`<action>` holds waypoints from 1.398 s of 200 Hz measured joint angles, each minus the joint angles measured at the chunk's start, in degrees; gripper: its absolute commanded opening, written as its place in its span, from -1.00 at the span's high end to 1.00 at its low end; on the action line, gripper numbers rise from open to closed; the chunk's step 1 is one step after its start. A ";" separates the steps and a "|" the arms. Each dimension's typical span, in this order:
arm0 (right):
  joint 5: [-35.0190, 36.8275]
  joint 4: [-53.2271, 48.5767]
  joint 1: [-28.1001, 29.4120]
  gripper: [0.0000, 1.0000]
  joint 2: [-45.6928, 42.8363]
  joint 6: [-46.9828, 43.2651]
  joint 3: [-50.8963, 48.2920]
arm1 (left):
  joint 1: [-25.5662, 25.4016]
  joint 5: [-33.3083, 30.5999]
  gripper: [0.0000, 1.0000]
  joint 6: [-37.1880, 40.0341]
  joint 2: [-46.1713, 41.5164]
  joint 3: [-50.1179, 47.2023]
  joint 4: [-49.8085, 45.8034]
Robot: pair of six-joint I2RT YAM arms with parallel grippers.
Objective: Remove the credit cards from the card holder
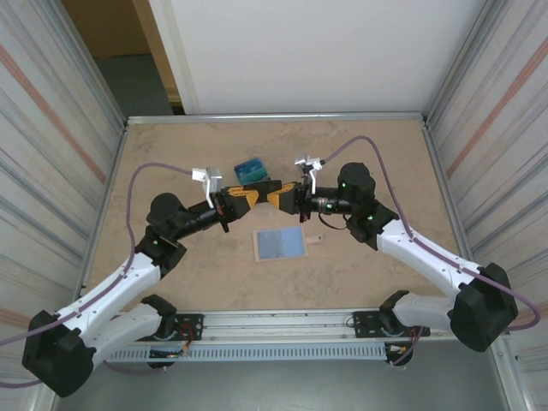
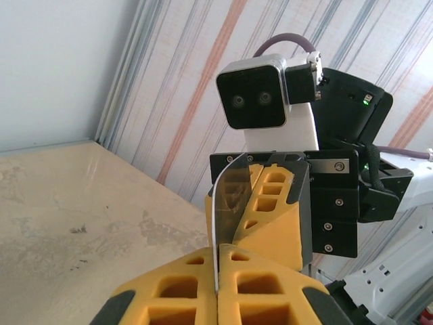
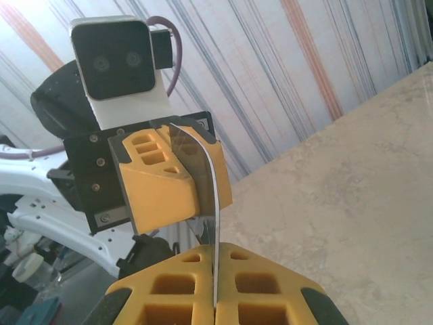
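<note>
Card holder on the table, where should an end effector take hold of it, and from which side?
Probably the right edge of the card holder, by its snap tab, coming in low from the right. It lies flat and open, so only a thin edge offers a pinch.

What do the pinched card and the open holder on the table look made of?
Credit card: thin plastic by the look, smooth and semi-glossy; it bows without creasing. Card holder: pale blue inside with a faint sheen, perhaps vinyl or coated fabric; unclear from above.
</note>
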 measured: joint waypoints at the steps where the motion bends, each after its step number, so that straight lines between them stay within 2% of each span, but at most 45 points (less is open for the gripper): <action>1: -0.02 -0.07 -0.02 1.00 -0.02 -0.04 0.00 | 0.00 0.00 0.49 0.04 0.00 0.09 -0.28; 12: 0.13 -1.86 0.04 1.00 -0.96 -1.20 0.00 | 0.22 0.44 0.24 1.73 0.00 0.74 -2.84; 28: 0.83 -5.51 0.09 1.00 -2.60 -3.21 0.20 | 0.63 1.36 0.02 4.57 -0.20 2.78 -8.31; 51: 1.88 -11.80 0.09 1.00 -4.46 -6.40 1.29 | 0.70 1.73 -0.16 11.56 -0.37 8.83 -17.57; 82: 1.86 -20.52 0.09 1.00 -5.42 -10.78 3.76 | 0.70 2.97 -0.17 21.73 0.87 20.15 -31.80; 127: 1.40 -28.37 0.37 1.00 -6.12 -15.08 5.51 | 0.44 7.78 -0.14 35.39 11.63 36.98 -52.13; 188: 1.16 -31.28 0.72 1.00 -6.19 -16.74 5.64 | -2.29 10.75 -0.11 46.77 19.47 42.95 -68.02; 207: 0.76 -31.32 0.72 1.00 -6.19 -16.83 5.64 | -2.27 11.10 0.02 48.68 20.37 43.34 -70.31; 251: 0.33 -31.56 0.81 1.00 -6.16 -16.90 5.86 | -2.32 13.31 0.92 51.15 22.51 43.65 -72.70; 260: 0.55 -31.82 0.68 1.00 -6.16 -16.96 5.86 | -2.45 13.79 1.00 51.52 22.56 43.78 -73.07; 279: 1.03 -31.80 0.72 0.57 -6.19 -17.07 5.88 | -2.36 13.90 1.00 51.69 22.64 44.04 -73.33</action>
